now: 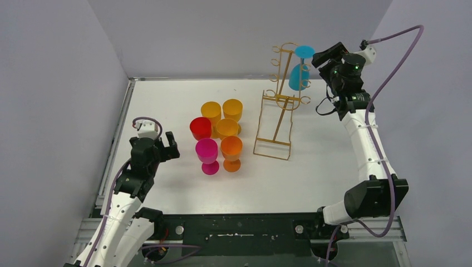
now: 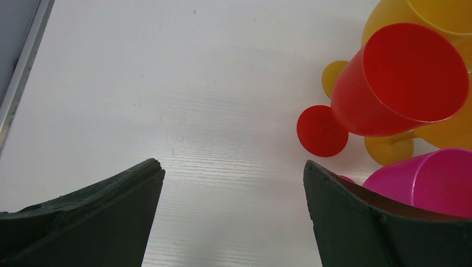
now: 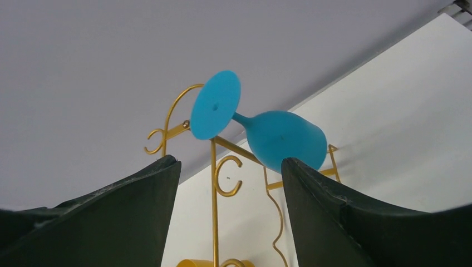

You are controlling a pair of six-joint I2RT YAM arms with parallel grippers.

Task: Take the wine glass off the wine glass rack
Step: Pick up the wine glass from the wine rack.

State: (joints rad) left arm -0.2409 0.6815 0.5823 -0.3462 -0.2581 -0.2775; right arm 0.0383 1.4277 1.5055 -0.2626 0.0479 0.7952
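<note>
The blue wine glass hangs upside down near the top of the gold wine glass rack, at the far right of the white counter. Its foot is caught in an upper hook. The right gripper is raised level with it, just beside the glass but apart from it, released and grasping nothing. The left gripper hovers low over bare counter, also released and empty. A red glass and a pink glass stand just beside it, 2 of 6 standing clustered.
</note>
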